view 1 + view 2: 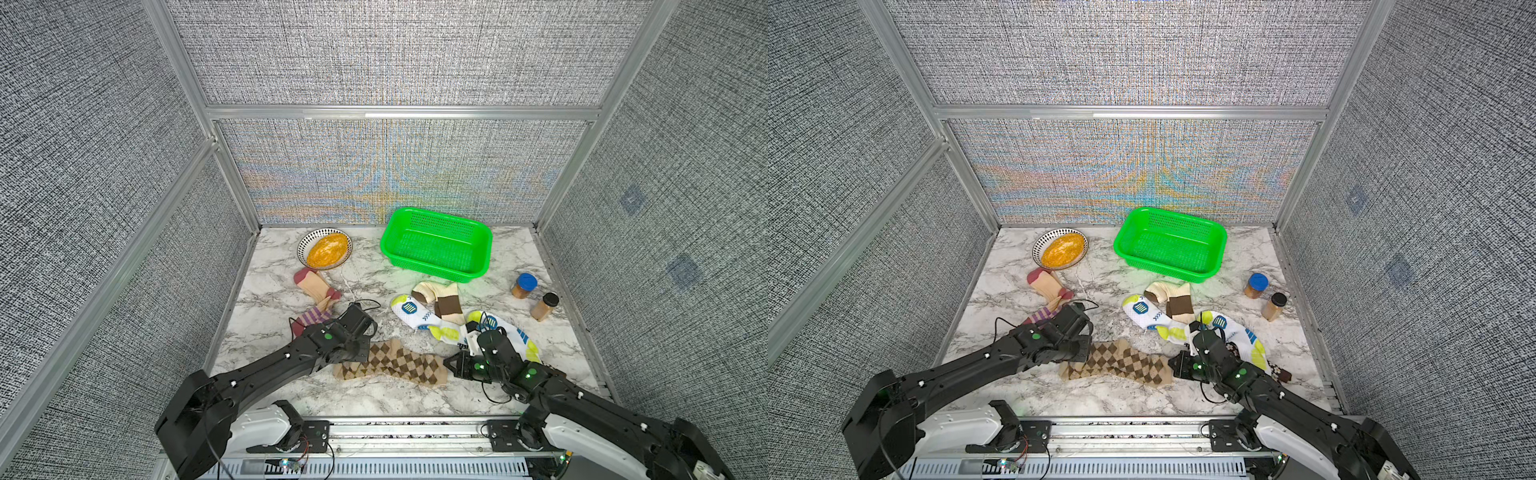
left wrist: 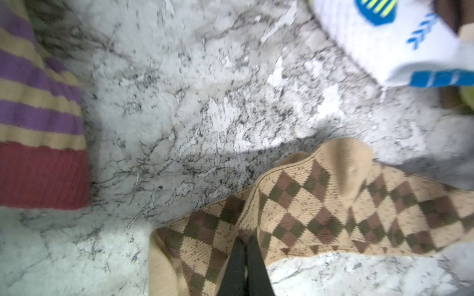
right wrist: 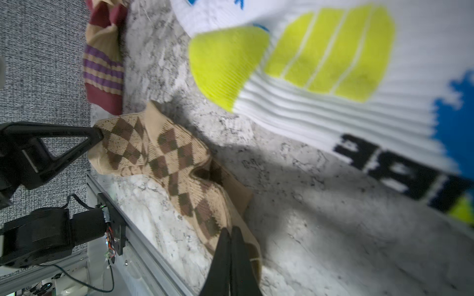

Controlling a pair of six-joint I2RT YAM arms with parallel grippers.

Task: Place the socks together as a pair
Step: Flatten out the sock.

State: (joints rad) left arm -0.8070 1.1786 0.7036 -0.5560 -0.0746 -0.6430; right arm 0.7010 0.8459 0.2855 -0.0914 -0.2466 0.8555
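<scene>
Tan-brown argyle socks (image 1: 390, 363) (image 1: 1117, 361) lie overlapped near the table's front edge. My left gripper (image 2: 246, 242) is shut on the fabric at their left end, as the left wrist view shows. At their right end my right gripper (image 3: 230, 230) is shut on the fabric. The left wrist hides its pinch point in the top views. Behind them lie two white socks with lime spots (image 1: 419, 316) (image 1: 513, 332) and a cream sock with a brown band (image 1: 444, 301). Maroon-peach socks with purple stripes (image 1: 313, 286) lie at the left. A brown daisy-print sock (image 1: 1277, 370) peeks out beside the right arm.
A green basket (image 1: 478, 249) stands at the back right, and a striped bowl (image 1: 305, 243) with orange filling at the back left. Two small jars (image 1: 524, 286) (image 1: 545, 306) stand near the right wall. A metal rail (image 1: 415, 428) runs along the front edge.
</scene>
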